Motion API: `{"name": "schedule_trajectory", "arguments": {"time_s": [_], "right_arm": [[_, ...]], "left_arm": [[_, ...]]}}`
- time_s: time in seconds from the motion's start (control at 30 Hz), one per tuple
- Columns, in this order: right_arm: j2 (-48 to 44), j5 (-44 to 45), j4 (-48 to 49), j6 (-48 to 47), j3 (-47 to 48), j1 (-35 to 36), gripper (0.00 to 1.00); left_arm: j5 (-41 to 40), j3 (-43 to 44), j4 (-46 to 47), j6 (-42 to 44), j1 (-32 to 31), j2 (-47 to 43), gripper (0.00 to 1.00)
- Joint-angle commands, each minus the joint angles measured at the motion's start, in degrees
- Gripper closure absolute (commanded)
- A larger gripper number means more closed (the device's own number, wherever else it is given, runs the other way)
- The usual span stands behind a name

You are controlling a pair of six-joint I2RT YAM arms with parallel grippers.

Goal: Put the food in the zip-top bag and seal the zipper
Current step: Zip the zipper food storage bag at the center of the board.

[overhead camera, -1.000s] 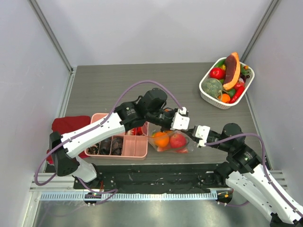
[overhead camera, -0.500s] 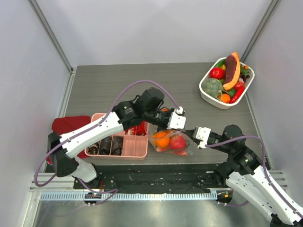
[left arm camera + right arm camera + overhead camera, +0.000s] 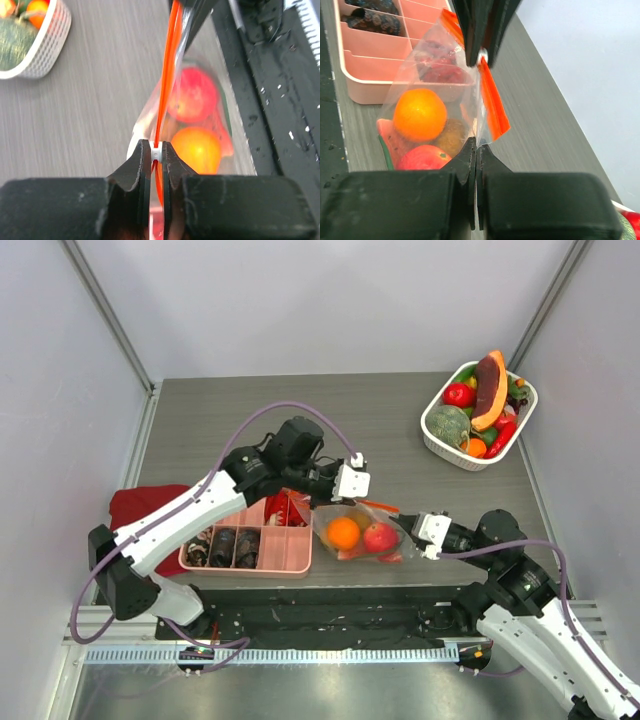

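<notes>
The clear zip-top bag [image 3: 362, 536] lies at the table's front, holding food: an orange toy fruit [image 3: 343, 532], a red apple [image 3: 379, 537] and a brownish piece under them. My left gripper [image 3: 350, 501] is shut on the white slider [image 3: 156, 153] of the orange-red zipper [image 3: 168, 75] partway along the bag. My right gripper [image 3: 413, 535] is shut on the bag's clear right edge [image 3: 481, 131], just below the zipper's end [image 3: 493, 107]. The zipper runs taut between both grippers. In the right wrist view the orange [image 3: 419, 114] and the apple [image 3: 422, 157] show through the plastic.
A pink compartment tray [image 3: 300, 562] with dark lumps and red crinkled pieces touches the bag's left side. A white oval basket [image 3: 436, 436] with more toy food stands at the back right. A red cloth [image 3: 140, 505] lies at the left. The table's front edge is just beyond the bag.
My left gripper has slid left along the zipper with the slider. The right gripper has barely moved, and the bag has been stretched flatter between them.
</notes>
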Motion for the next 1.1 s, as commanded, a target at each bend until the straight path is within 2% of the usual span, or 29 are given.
{"name": "schedule_trajectory", "arguments": {"time_s": [0.0, 0.13, 0.47, 0.77, 0.9, 0.97, 1.03, 1.07], "right_arm": [[-1.3, 4.6, 1.7, -2.5, 0.6, -0.1, 0.99], [-0.9, 9.7, 2.2, -2.7, 0.8, 0.0, 0.99], [-2.3, 16.2, 2.2, -2.1, 1.1, 0.0, 0.99], [-4.3, 19.4, 1.8, -3.3, 0.5, 0.0, 0.99], [-4.3, 18.3, 2.1, -4.4, 0.1, 0.0, 0.99], [-3.7, 17.3, 2.5, -4.5, -0.2, 0.0, 0.99], [-3.2, 15.9, 3.1, -4.9, 0.0, 0.0, 0.99], [-2.4, 15.5, 3.3, -4.9, 0.1, 0.0, 0.99]], "left_arm": [[-4.4, -1.9, -5.7, 2.7, 4.0, -4.3, 1.0], [-5.2, -5.4, -7.1, 5.3, 6.7, -7.1, 1.0], [-4.9, -9.5, -8.4, 7.7, 16.4, -10.2, 1.0], [-3.0, -9.8, -10.4, 10.1, 22.3, -10.1, 1.0], [-2.2, -9.2, -11.1, 10.7, 23.5, -9.7, 0.99], [-1.0, -8.5, -11.0, 10.2, 23.5, -9.2, 0.97], [1.6, -6.3, -12.0, 7.7, 23.2, -8.6, 0.85], [2.1, -5.2, -12.3, 6.4, 22.8, -7.7, 0.74]]}}
